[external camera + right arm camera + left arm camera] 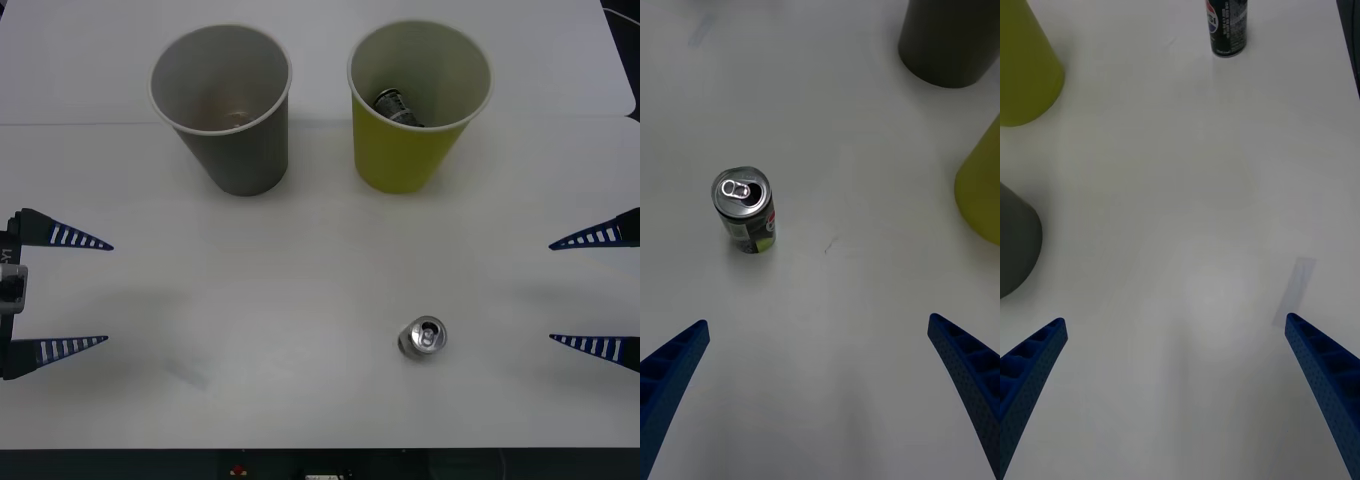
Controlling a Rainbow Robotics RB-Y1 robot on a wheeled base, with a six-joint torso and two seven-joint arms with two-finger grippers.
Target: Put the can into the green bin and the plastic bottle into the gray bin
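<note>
- Left gripper: at the table's left edge, fingers spread wide, nothing between them; well apart from every object.
- Gray bin: upright at the far left-centre of the table; something clear and faintly reddish lies at its bottom, likely the plastic bottle, and no plastic bottle lies on the table.
- Green bin: upright just right of the gray bin, the two apart; a dark, silver-ended object lies tilted inside, seemingly a can already dropped in.
- Can: standing upright on the near table, right of centre, silver top and pull tab facing up; long axis vertical. Well forward of the green bin, almost directly in line below it.
- Right gripper: at the table's right edge, fingers spread wide and empty. In the right wrist view the can stands ahead of the fingertips, off toward one finger.
- Judgement: the can sits much nearer the right gripper, which is likely the one to take it, reaching inward to close on its sides.
</note>
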